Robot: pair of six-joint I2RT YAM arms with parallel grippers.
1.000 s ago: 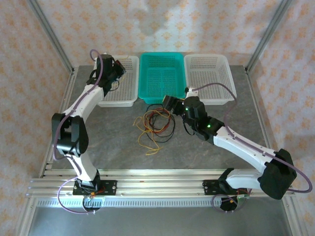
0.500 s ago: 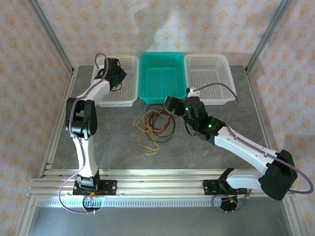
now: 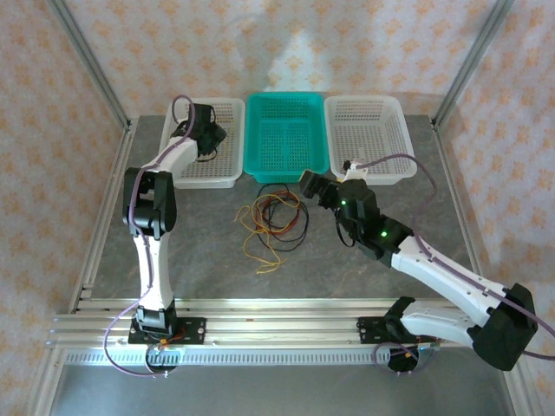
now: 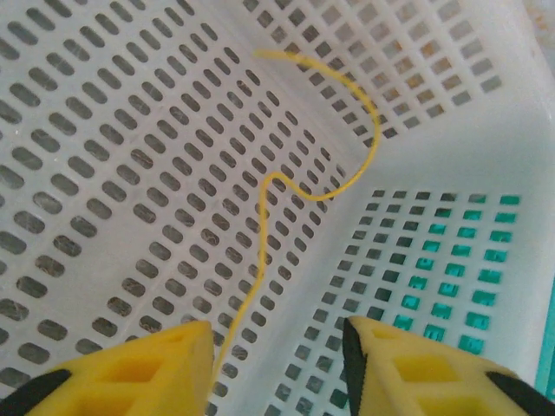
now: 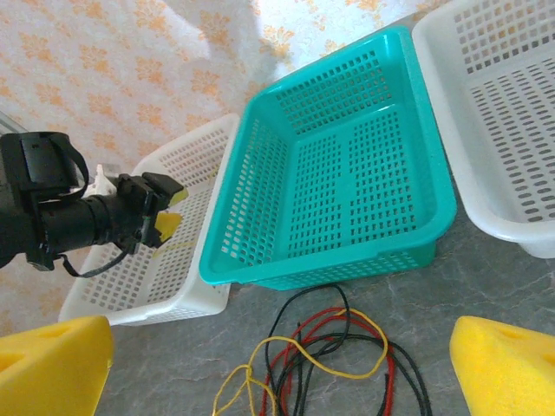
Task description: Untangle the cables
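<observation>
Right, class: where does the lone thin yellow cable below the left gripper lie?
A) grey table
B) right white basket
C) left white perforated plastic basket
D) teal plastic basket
C: the thin yellow cable snakes across the slotted floor of the left white perforated plastic basket, below the left gripper.

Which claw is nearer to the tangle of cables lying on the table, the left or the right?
Right. The right claw hovers beside the tangle, at its far right edge; the left claw is away over the left white basket, above a loose yellow cable.
</observation>
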